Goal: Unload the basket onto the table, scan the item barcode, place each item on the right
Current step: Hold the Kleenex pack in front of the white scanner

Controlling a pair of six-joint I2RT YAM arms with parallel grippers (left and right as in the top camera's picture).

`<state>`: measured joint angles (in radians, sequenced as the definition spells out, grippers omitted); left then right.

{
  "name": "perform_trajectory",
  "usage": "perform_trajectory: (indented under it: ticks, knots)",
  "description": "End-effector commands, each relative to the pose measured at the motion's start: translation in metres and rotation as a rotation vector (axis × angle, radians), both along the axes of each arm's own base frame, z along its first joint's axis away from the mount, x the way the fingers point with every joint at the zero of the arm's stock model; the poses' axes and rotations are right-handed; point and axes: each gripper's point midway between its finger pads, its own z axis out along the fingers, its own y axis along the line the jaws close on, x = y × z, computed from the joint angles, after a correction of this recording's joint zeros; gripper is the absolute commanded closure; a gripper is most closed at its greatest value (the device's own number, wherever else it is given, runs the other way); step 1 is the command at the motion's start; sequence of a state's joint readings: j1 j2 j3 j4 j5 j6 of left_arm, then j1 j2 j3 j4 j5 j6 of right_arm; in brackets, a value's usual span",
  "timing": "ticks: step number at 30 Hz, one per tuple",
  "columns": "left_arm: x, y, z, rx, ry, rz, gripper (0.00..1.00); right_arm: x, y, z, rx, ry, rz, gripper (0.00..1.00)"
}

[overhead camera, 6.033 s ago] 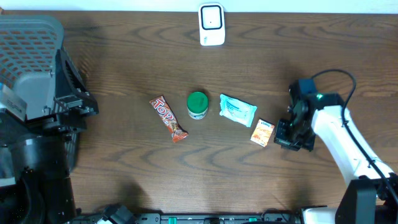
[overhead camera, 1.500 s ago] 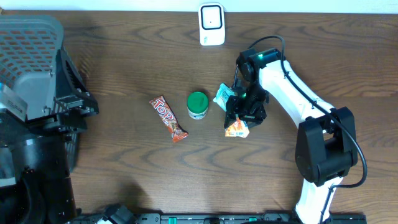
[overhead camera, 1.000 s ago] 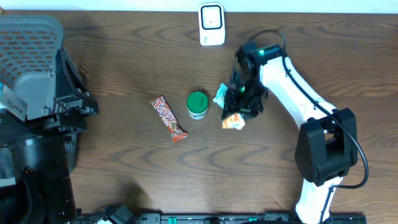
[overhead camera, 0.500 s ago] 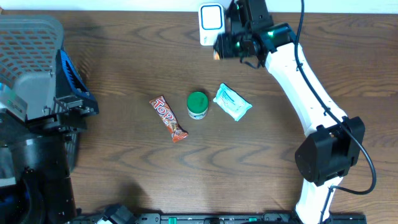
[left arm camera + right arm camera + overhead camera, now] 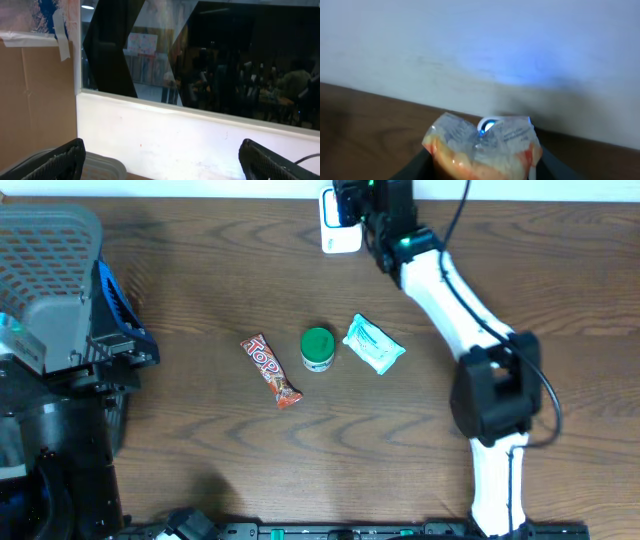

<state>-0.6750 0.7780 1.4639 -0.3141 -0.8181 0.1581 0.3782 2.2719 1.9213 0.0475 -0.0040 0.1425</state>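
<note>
orange packet [image 5: 482,147] pinched in half-closed right end effector [image 5: 482,169], near scanner [image 5: 334,238].

Right arm [image 5: 450,290] stretches to top centre, right gripper [image 5: 352,200] clamped on a packet [image 5: 485,147]. Left gripper [image 5: 165,162] jaws stand wide apart.

A dark wooden table [image 5: 200,470] carries three things in a loose row near its middle; a red candy bar [image 5: 271,370] lies slanted at the left of the row; a green-lidded jar [image 5: 318,348] stands upright just beside it; a teal-and-white wipes packet [image 5: 374,345] lies tilted to the jar's right, near it but apart. A grey mesh basket [image 5: 50,240] sits at the far left. In the left wrist view a dark window [image 5: 225,55] holds blurred reflections above a white sill [image 5: 175,135]; brown cardboard [image 5: 35,95] stands to its left, with a strip of tape [image 5: 59,30] near its top. The right wrist view shows a pale wall [image 5: 470,40] behind the tabletop.
</note>
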Motion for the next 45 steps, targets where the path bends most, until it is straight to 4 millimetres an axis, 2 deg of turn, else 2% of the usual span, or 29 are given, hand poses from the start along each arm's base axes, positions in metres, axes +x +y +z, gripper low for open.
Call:
perform_trajectory:
  ticks: [1,5,7,10,13,16,18,21,23,25,28,31,32,34,38,40,42,44,45]
  knots:
    - [0.000,0.002,-0.002,0.013,0.005,0.011,0.02,0.013,0.005,-0.035,-0.045,-0.034,-0.011,0.59]
    - [0.000,0.002,-0.002,0.013,0.005,0.011,0.02,0.032,0.005,-0.052,-0.007,-0.137,-0.037,0.59]
    - [0.000,0.002,-0.002,0.012,0.005,0.011,0.02,0.037,0.005,-0.062,0.005,-0.167,-0.043,0.63]
    - [0.000,0.002,-0.002,0.013,0.005,0.011,0.02,0.040,0.005,-0.081,0.023,-0.175,-0.052,0.64]
    - [0.000,0.002,-0.002,0.013,0.005,0.011,0.02,0.042,0.007,-0.097,0.030,-0.173,-0.053,0.59]
    - [0.000,0.002,-0.002,0.013,0.005,0.011,0.02,0.042,0.006,-0.101,0.026,-0.169,-0.059,0.59]
    - [0.000,0.002,-0.002,0.013,0.005,0.011,0.02,0.043,0.004,-0.091,0.031,-0.184,-0.064,0.59]
    - [0.000,0.002,-0.002,0.013,0.005,0.011,0.02,0.044,-0.007,-0.064,0.029,-0.197,-0.104,0.59]
    - [0.000,0.002,-0.002,0.012,0.005,0.011,0.02,0.039,-0.014,-0.046,0.007,-0.150,-0.110,0.60]
    - [0.000,0.002,-0.002,0.013,0.005,0.011,0.02,0.031,-0.030,-0.032,-0.032,-0.072,-0.136,0.62]
    - [0.000,0.002,-0.002,0.013,0.005,0.011,0.02,0.009,-0.083,-0.015,-0.136,0.078,-0.264,0.60]
    - [0.000,0.002,-0.002,0.012,0.005,0.011,0.02,-0.022,-0.154,-0.004,-0.266,0.210,-0.452,0.59]
    - [0.000,0.002,-0.002,0.013,0.005,0.011,0.02,-0.035,-0.184,-0.001,-0.318,0.260,-0.525,0.59]
    - [0.000,0.002,-0.002,0.013,0.005,0.011,0.02,-0.060,-0.233,-0.001,-0.402,0.354,-0.634,0.60]
    - [0.000,0.002,-0.002,0.013,0.005,0.011,0.02,-0.109,-0.322,-0.024,-0.500,0.587,-0.770,0.64]
    - [0.000,0.002,-0.002,0.013,0.005,0.011,0.02,-0.131,-0.363,-0.039,-0.491,0.693,-0.842,0.69]
    - [0.000,0.002,-0.002,0.012,0.005,0.011,0.02,-0.153,-0.406,-0.053,-0.441,0.780,-0.952,0.71]
    - [0.000,0.002,-0.002,0.013,0.005,0.011,0.02,-0.167,-0.440,-0.067,-0.383,0.832,-1.028,0.66]
    - [0.000,0.002,-0.002,0.013,0.005,0.011,0.02,-0.172,-0.456,-0.077,-0.345,0.859,-1.044,0.58]
